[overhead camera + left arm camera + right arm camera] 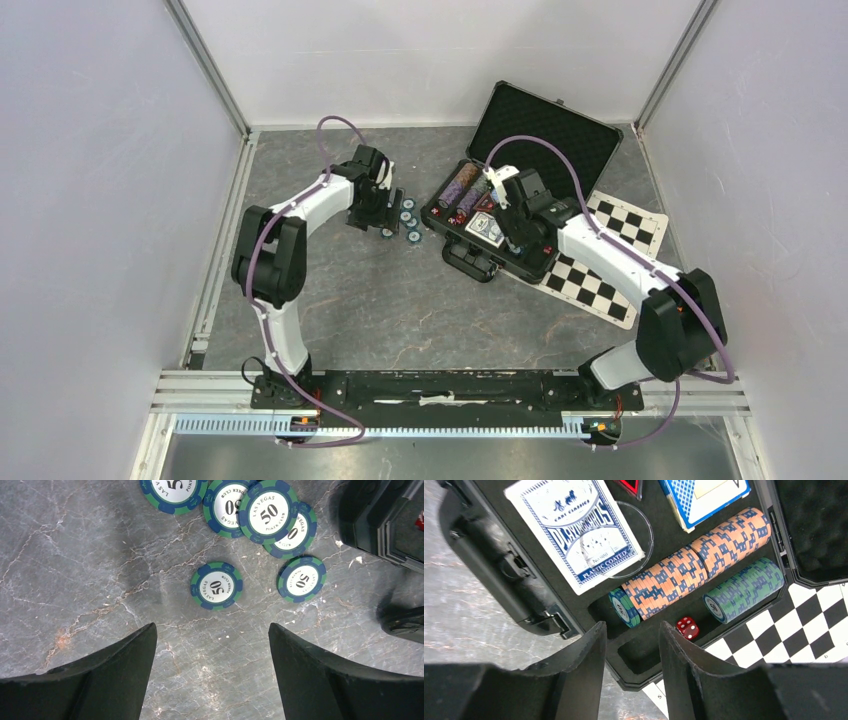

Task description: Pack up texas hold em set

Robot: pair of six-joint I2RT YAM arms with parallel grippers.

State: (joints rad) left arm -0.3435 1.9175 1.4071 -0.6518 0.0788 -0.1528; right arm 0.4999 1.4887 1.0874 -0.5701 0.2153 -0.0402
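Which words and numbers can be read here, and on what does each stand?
"50": middle of the loose chips.
"LAS VEGAS": top of those chips.
"POKER CLUB": bottom of those chips.
"PLAYING CARDS": card box in the case.
"PLASTIC COATED": same box.
Smaller print on that box: too blurred to read.

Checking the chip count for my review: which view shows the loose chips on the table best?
Left wrist: the loose chips lie close up, their 50 marks readable. Top external shows them as tiny discs by the left gripper. Right wrist shows none.
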